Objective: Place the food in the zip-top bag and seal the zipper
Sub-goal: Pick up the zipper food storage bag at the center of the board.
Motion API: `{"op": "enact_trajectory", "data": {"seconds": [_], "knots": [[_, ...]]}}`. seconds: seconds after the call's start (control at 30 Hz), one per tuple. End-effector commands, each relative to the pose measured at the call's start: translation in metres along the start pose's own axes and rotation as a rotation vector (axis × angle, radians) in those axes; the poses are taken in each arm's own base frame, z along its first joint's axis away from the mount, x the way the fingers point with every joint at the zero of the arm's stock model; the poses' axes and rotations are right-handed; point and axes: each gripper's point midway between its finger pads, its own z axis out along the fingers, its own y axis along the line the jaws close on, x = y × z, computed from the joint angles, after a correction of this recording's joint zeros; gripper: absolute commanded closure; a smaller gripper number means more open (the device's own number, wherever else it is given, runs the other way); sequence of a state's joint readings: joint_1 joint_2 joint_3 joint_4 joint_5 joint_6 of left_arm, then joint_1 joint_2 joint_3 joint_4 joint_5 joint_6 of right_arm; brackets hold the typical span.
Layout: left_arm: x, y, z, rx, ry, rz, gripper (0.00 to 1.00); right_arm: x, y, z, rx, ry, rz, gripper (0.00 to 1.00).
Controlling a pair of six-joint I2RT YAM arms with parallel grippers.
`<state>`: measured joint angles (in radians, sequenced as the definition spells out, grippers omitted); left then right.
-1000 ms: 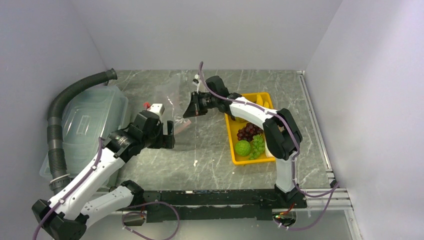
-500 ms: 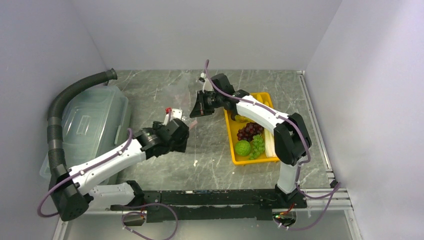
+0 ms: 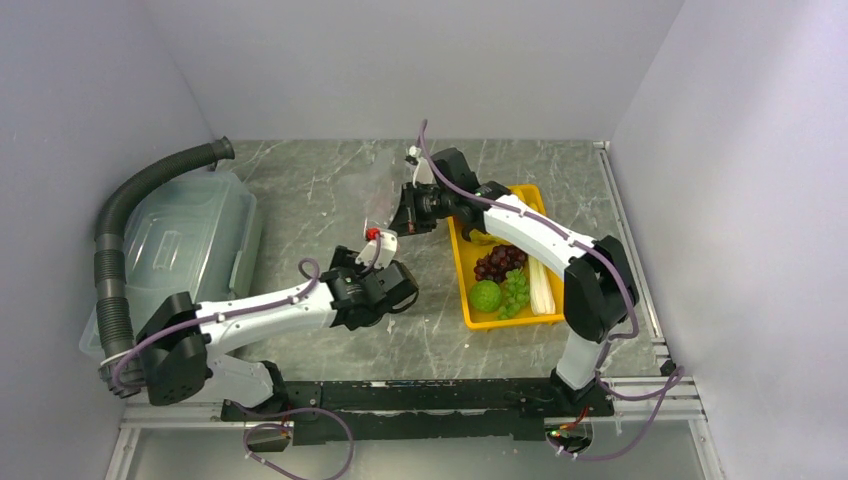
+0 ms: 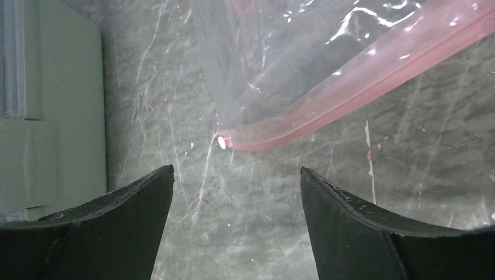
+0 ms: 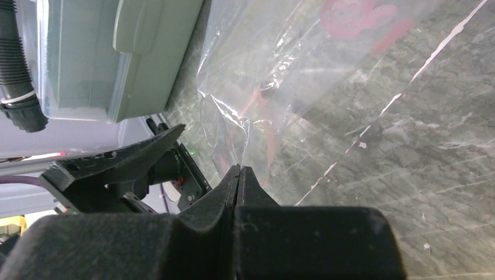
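We open bag now. Right hand (image 5: 239, 169) clamped on zip-top bag (image 5: 280, 70). Left hand (image 4: 237, 169) spread apart; we think it grabs zipper (image 4: 350, 93) next.

Counter (image 3: 440, 335): grey marbled stone with pale veins. Left of frame: translucent lidded bin (image 3: 180, 240) sits on it, with a grey ribbed hose (image 3: 110, 270) curving round the bin's left side. Right of centre: yellow tray (image 3: 500, 322), long side running up-frame, holding toy produce (image 3: 486, 296). Upper centre: clear zip-top bag (image 3: 372, 185), partly raised off the stone; its pink zipper (image 4: 350, 87) hangs above the surface.
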<state>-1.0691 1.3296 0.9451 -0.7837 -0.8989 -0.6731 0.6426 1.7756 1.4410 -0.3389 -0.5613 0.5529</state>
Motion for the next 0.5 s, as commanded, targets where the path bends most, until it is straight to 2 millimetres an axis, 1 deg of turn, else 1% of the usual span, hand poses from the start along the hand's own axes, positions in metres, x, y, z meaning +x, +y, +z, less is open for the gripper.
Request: {"op": "enact_trajectory", "data": {"seconds": [0.0, 0.1, 0.23, 0.47], "knots": [[-0.025, -0.003, 0.004, -0.064, -0.131, -0.024, 0.18, -0.009, 0.018, -0.020, -0.035, -0.047, -0.033, 1.00], [-0.030, -0.011, 0.007, -0.035, -0.164, -0.014, 0.25, -0.007, 0.019, -0.023, -0.034, -0.046, -0.036, 1.00], [-0.035, -0.012, 0.008, -0.025, -0.196, 0.005, 0.34, -0.004, 0.019, -0.025, -0.033, -0.046, -0.035, 1.00], [-0.031, -0.014, 0.016, -0.019, -0.241, 0.040, 0.39, -0.002, 0.023, -0.028, -0.054, -0.045, -0.029, 1.00]]}}
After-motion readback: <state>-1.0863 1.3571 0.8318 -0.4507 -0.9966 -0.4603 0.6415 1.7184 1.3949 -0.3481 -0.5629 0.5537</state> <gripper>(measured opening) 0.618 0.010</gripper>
